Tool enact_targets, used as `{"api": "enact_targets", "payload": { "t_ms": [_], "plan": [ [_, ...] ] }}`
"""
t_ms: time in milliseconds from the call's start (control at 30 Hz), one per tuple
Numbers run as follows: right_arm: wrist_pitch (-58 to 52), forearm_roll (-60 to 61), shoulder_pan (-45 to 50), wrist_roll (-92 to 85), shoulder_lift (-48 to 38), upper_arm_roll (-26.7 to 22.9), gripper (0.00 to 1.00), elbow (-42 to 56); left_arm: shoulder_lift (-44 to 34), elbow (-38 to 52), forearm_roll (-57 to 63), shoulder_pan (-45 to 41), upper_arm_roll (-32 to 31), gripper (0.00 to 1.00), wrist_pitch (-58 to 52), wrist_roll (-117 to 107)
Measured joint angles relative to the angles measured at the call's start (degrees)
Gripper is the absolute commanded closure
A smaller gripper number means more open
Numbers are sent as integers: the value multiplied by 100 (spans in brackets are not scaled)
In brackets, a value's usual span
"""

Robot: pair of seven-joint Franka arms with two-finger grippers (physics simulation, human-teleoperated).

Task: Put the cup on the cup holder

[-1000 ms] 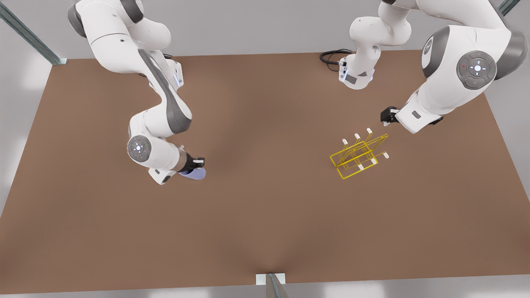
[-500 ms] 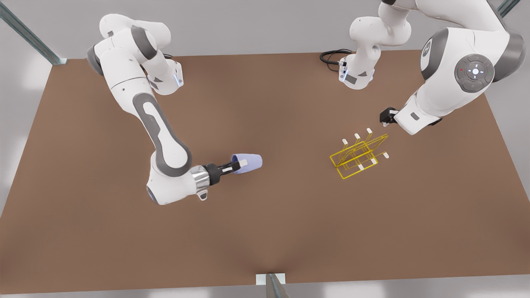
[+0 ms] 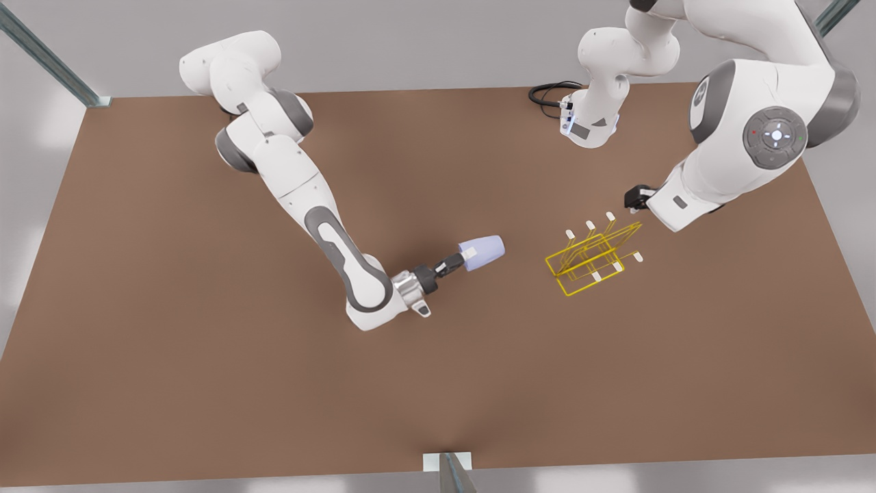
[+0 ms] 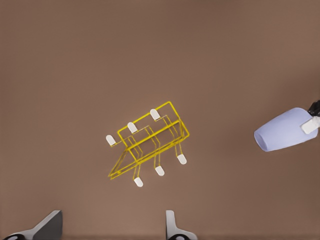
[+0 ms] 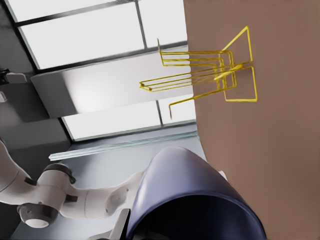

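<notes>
A brown table [image 3: 205, 356] carries the yellow wire cup holder [image 3: 593, 257] toward the front view's right. The right gripper [image 3: 460, 259], out over the middle of the table, is clamped on the rim of the cup [image 3: 482, 253], which lies on its side in the air, near the cup holder but apart from it. The left gripper [image 4: 112, 227] hovers above the cup holder with its fingers spread wide.
</notes>
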Motion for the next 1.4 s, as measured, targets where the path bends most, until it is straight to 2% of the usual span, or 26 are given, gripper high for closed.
{"api": "enact_targets", "payload": {
  "t_ms": [400,433,467,500,833,900,1100,1200,1233,1267,1333,1367,1400],
  "plan": [
    [1024,159,271,-2113,285,-112,79,29,76,2,-2,-1,-1,0,43,-3],
    [1060,157,278,-2254,285,-127,56,29,79,1,-2,-1,0,0,46,-3],
    [1102,155,319,-2388,283,-194,19,31,81,0,-2,0,0,0,50,-3],
    [1140,157,348,-2517,282,-236,0,35,82,0,-3,0,0,0,53,-3],
    [1253,120,186,-3477,223,-383,0,-17,157,17,-22,-8,-252,0,210,-12],
    [1178,33,171,-3637,177,-766,0,-26,458,83,-76,-271,-499,0,358,-11],
    [133,-801,-72,-4204,-382,-2764,0,32,1898,143,-643,-1586,-598,0,1419,777],
    [-544,-2360,-619,-4262,-1499,-2997,0,44,2548,129,-424,-1902,-598,0,2009,1326],
    [-722,-3007,-708,-4201,-1847,-2930,0,46,2681,60,-273,-1919,-598,0,2257,1497],
    [-865,-3680,-887,-4081,-2201,-2612,0,47,2747,-223,-125,-1919,-594,0,2600,1674],
    [-1002,-5231,-1536,-3673,-2910,-1228,0,29,2763,-716,94,-1900,-571,0,3329,2038],
    [-1040,-5983,-1757,-3395,-3178,-719,0,11,2748,-864,169,-1892,-554,0,3655,2226],
    [-1073,-6627,-1907,-3073,-3442,-451,0,-64,2736,-967,225,-1865,-546,0,3936,2417]
  ]
}}
